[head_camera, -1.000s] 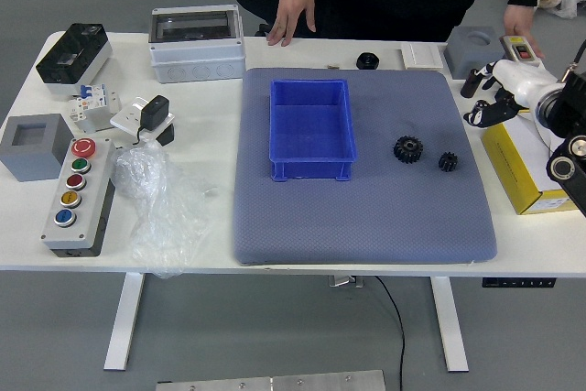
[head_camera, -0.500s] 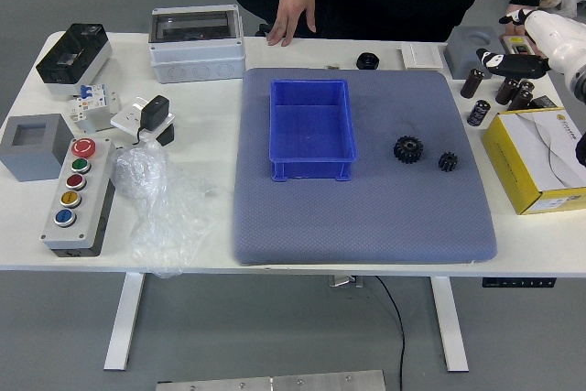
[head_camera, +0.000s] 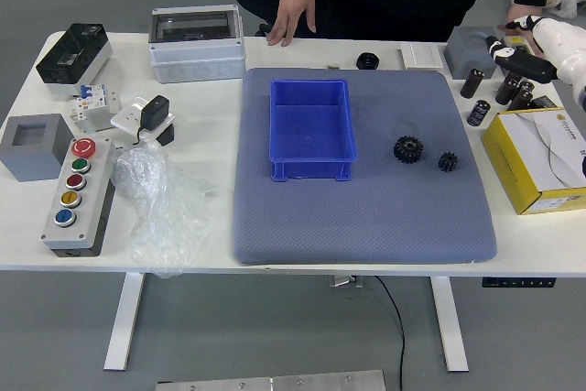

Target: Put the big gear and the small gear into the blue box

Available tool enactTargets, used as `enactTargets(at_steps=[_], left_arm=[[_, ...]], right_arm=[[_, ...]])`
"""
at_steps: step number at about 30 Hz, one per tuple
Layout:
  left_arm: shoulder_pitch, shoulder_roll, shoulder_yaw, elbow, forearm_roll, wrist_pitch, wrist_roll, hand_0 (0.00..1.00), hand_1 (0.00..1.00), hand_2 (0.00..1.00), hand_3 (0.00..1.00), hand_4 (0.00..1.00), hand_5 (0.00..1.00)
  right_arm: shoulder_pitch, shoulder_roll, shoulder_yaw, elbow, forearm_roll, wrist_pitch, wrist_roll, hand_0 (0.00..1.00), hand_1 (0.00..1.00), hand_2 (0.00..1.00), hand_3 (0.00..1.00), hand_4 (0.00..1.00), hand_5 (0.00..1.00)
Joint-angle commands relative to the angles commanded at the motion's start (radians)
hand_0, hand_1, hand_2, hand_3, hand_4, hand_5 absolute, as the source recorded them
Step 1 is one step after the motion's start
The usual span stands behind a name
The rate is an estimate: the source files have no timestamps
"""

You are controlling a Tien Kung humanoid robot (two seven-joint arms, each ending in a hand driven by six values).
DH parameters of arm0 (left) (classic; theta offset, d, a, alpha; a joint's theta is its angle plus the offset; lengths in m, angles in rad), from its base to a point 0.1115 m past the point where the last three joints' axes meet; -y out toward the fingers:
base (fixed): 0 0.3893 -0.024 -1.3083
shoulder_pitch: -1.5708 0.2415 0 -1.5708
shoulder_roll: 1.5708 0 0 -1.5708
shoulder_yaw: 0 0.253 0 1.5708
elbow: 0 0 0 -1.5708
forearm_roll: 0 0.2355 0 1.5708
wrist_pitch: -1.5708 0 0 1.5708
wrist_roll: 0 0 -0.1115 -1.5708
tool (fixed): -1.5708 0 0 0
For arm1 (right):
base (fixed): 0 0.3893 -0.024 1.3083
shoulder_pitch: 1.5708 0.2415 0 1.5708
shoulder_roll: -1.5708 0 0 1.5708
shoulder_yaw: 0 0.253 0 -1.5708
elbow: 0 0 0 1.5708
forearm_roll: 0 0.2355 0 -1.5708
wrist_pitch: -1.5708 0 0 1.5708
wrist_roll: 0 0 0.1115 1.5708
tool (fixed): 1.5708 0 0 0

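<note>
Big gear [head_camera: 408, 149] and small gear [head_camera: 448, 162] lying near blue box [head_camera: 311, 125], robot's right hand [head_camera: 548, 43] hanging wide, empty, person's hand [head_camera: 294, 12] touching table [head_camera: 366, 268]

The head view looks from high on the robot's side, forward and steeply down, far enough back to fit the white rectangular worktop's [head_camera: 536, 249] near and far edges, with grey floor [head_camera: 265, 327] below.

The robot's right hand [head_camera: 557, 47] hovers at the view's right edge, its black fingers [head_camera: 522, 63] parted and extended leftward, while its arm is mostly cut off by the frame
</note>
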Motion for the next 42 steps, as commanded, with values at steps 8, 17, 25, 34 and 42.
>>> enactTargets(at_steps=[8, 17, 25, 34, 42], left_arm=[[-0.007, 0.002, -0.006, -0.001, 0.002, 0.000, 0.001, 0.887, 0.872, 0.868, 0.853, 0.666, 0.380], [-0.010, 0.005, -0.013, -0.001, 0.009, 0.002, 0.001, 0.886, 0.872, 0.869, 0.852, 0.663, 0.381], [-0.014, 0.005, -0.014, -0.001, 0.010, 0.003, 0.001, 0.886, 0.871, 0.869, 0.851, 0.662, 0.381], [-0.008, 0.007, -0.012, -0.001, 0.010, 0.004, 0.002, 0.886, 0.871, 0.869, 0.851, 0.660, 0.381], [-0.006, 0.010, -0.011, -0.001, 0.012, 0.005, 0.002, 0.885, 0.870, 0.868, 0.851, 0.660, 0.382]], right_arm=[[-0.007, 0.010, 0.038, -0.009, -0.020, 0.013, -0.001, 0.957, 0.900, 0.916, 0.872, 0.593, 0.998], [-0.005, 0.018, 0.050, -0.018, -0.028, 0.017, -0.002, 0.967, 0.899, 0.912, 0.856, 0.567, 0.880], [0.002, 0.023, 0.040, -0.029, -0.025, 0.017, -0.003, 0.969, 0.899, 0.910, 0.857, 0.582, 0.889], [-0.011, 0.019, 0.029, -0.031, -0.017, 0.011, -0.003, 0.972, 0.900, 0.906, 0.857, 0.596, 0.886], [-0.022, 0.013, 0.026, -0.030, -0.013, 0.008, -0.003, 0.976, 0.900, 0.903, 0.848, 0.569, 0.855]])
